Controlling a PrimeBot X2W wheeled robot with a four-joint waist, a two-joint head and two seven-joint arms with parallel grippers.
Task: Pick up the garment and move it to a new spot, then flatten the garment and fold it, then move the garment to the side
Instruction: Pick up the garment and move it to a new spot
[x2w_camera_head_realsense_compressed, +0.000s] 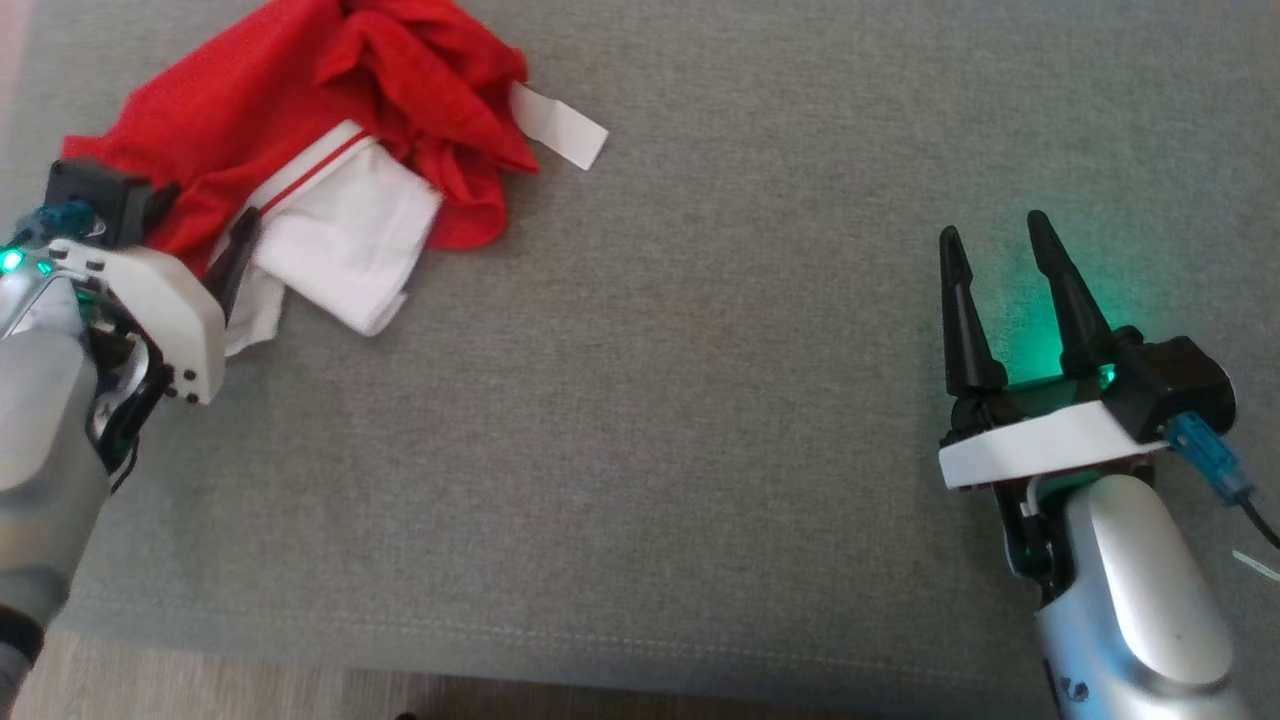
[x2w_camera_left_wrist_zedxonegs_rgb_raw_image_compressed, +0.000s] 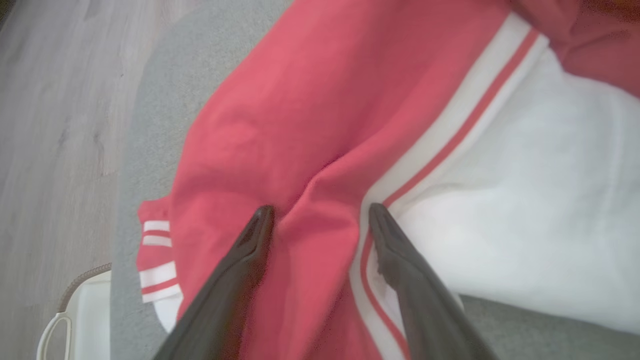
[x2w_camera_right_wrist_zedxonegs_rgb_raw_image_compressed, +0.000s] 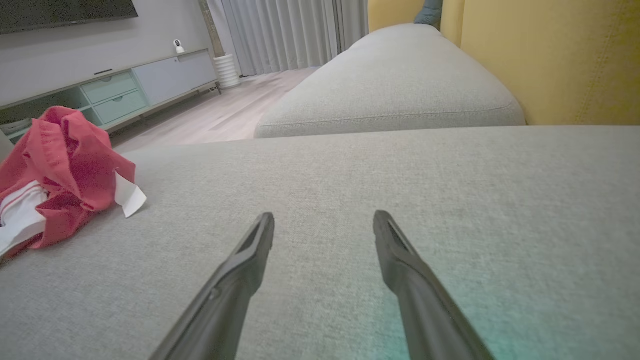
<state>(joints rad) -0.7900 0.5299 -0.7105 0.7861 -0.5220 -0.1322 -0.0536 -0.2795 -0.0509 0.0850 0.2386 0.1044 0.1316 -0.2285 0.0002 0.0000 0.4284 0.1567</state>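
While the crumpled red and white garment lies in a heap at the far left of the grey sofa cushion, the left gripper sits right at its near edge with its two dark fingers spread wide. In the left wrist view one fingertip lies over a red fold and the other over the white band with the thin red stripe, where red cloth meets a white panel. No cloth is pinched between the fingers; whether the tips actually press on the fabric is hard to judge from this angle. A red cuff with white stripes pokes out at the garment's edge, near the cushion's border. Beyond it are pale wooden floor and the corner of a white object.

A white tag sticks out from the right side of the heap and lies flat on the cushion.

The right gripper is well apart from the garment, at the right side of the cushion, its fingers parted and holding nothing, with a green glow on the fabric beside it. Its wrist view looks across bare grey upholstery towards a second seat cushion, a yellow backrest, pale curtains and a low cabinet.
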